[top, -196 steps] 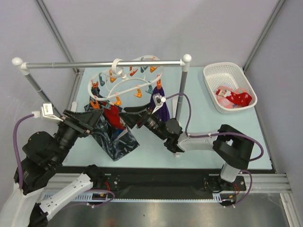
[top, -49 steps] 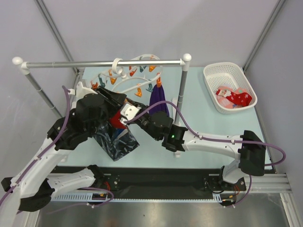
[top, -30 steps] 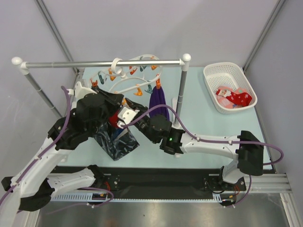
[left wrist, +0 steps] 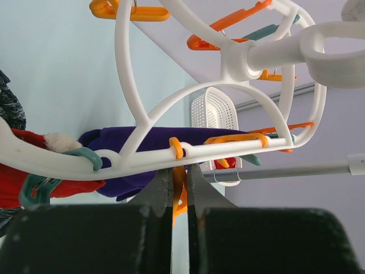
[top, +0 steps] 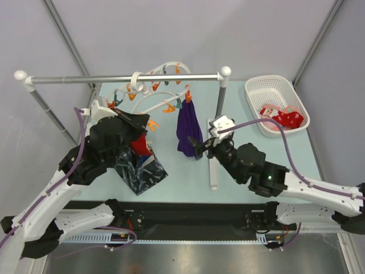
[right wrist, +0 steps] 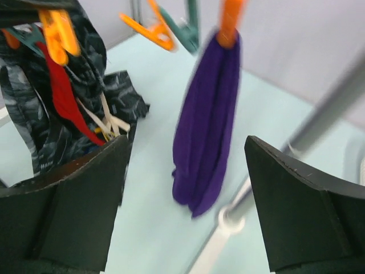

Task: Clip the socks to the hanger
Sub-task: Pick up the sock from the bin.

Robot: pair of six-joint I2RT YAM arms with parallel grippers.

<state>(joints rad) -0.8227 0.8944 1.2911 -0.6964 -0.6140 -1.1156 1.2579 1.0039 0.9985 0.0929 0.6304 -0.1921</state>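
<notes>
**Top external view.** The hanger (top: 149, 96) hangs by its hook from the rail (top: 80, 78) above the table (top: 188, 177). Below the hanger hang a red sock (top: 138, 146), a navy marbled cloth (top: 140, 170) and a purple cloth (top: 187, 128). The left gripper (top: 141, 121) reaches up to the hanger's near rim. The right gripper (top: 198, 147) sits just beside the purple cloth, well apart from the white basket (top: 258, 91), where more socks (top: 282, 119) lie.

**Left wrist view.** The left gripper (left wrist: 178, 178) is pinched shut on an orange clothespin (left wrist: 179, 191) dangling from the hanger's outer ring (left wrist: 128, 85). A teal clothespin (left wrist: 86, 155) left of it holds the red sock (left wrist: 25, 185). Whether the orange pin's mouth is pressed open cannot be told.

**Right wrist view.** The right gripper (right wrist: 187, 149) has its fingers (right wrist: 68, 211) spread wide with nothing between them. The purple cloth (right wrist: 208, 120) hangs ahead of it.

**Step in hand.** One pin is held ready, apparently for the next sock. The next move probably calls for the right arm to fetch a sock from the basket, lift its cuff to the held pin, and align it with the pin's mouth before the pin is let go.
</notes>
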